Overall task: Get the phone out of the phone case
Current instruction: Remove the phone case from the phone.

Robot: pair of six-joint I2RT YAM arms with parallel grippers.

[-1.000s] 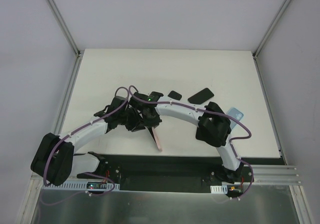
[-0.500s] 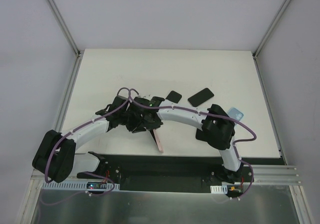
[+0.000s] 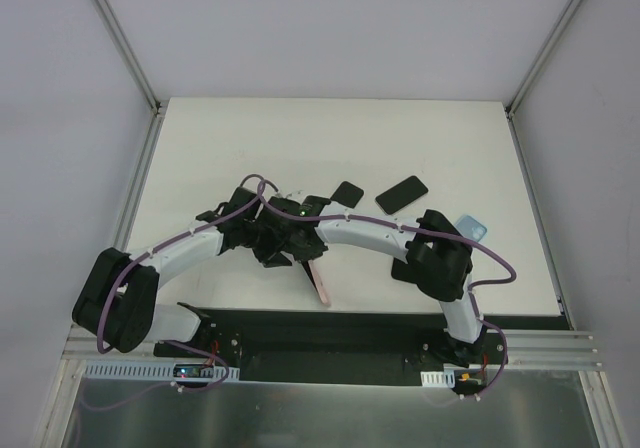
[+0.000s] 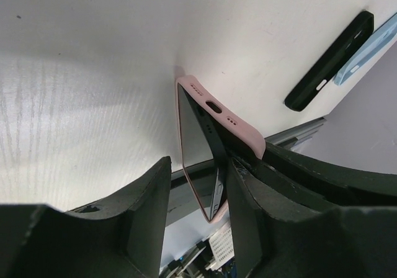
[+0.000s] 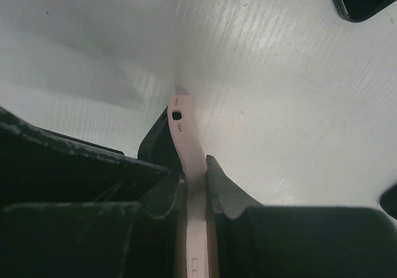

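The right gripper (image 5: 195, 174) is clamped on the soft pink phone case (image 5: 184, 135), holding it on edge as an anchor. The left gripper (image 4: 197, 182), jaws apart, straddles that case, probably to pry out the dark glass phone (image 4: 209, 147), which is not yet out.

Pink phone case (image 3: 319, 281) on white table (image 3: 440, 138)

Right fingers (image 5: 163, 198) tight, left fingers (image 4: 146, 205) apart.
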